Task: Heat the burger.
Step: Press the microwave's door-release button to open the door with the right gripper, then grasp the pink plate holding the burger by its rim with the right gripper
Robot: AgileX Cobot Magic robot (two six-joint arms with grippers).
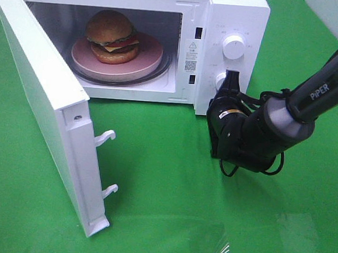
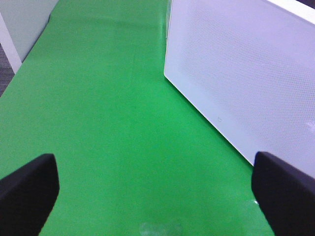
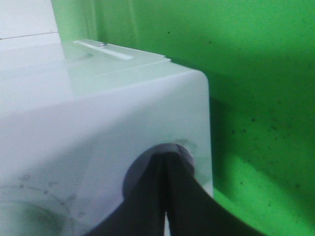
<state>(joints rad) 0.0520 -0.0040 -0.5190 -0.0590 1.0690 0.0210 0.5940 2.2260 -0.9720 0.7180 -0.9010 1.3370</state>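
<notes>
Open door point(image 1: 43, 93) stood beside wide left fingers point(image 2: 29, 191), burger point(image 1: 111, 37) inside: best push flat, steadily. Pinched-shut right fingers point(image 3: 147, 211) had knob point(image 1: 220, 81) at tips.

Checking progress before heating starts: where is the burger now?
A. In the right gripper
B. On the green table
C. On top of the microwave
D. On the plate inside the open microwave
D: the burger sits on the plate inside the microwave, whose door stands open.
</notes>
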